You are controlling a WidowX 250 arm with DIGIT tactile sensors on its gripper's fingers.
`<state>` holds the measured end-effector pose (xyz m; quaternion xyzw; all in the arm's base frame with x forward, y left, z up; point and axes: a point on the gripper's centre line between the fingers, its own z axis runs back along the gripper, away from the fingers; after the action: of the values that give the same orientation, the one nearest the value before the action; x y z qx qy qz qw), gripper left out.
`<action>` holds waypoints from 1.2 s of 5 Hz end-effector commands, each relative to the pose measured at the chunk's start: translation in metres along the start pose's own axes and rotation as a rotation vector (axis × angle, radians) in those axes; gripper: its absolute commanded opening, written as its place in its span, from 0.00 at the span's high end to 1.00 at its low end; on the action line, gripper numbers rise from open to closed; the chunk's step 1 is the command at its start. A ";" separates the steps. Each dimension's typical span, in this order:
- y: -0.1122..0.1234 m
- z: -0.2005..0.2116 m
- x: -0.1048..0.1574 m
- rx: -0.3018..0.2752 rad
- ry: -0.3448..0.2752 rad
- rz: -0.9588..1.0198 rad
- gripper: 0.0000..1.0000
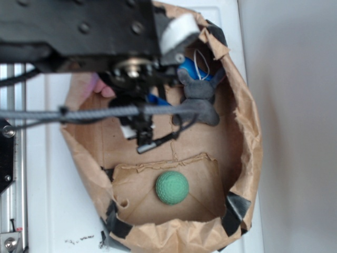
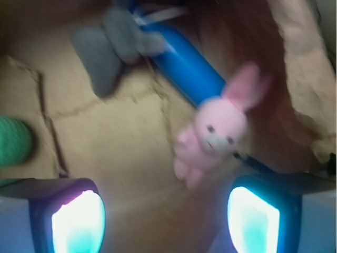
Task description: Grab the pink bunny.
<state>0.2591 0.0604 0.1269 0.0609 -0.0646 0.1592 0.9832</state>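
Released and spread wide, the gripper (image 2: pixel 166 219) grasps nothing; its two glowing pads (image 2: pixel 79 221) sit at the lower corners of the wrist view with bare paper between them. Just above that gap, toward one o'clock, lies the pink bunny (image 2: pixel 216 132), ears pointing to one o'clock, face toward the camera, resting against a blue tube (image 2: pixel 184 66). At eleven o'clock from the bunny lies a grey plush (image 2: pixel 113 45), touching the tube's far end. A green ball (image 2: pixel 13 142) shows at nine o'clock. In the exterior view all of this lies inside a brown paper bag (image 1: pixel 245 121), and the arm hides most of the bunny.
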 end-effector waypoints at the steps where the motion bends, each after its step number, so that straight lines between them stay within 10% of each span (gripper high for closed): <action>1: 0.006 0.010 -0.003 -0.156 -0.146 -0.009 0.00; 2: 0.017 0.009 -0.001 -0.266 -0.213 0.018 0.00; 6: -0.005 -0.006 0.016 -0.110 -0.115 0.028 0.00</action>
<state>0.2730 0.0586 0.1122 0.0133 -0.1129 0.1642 0.9798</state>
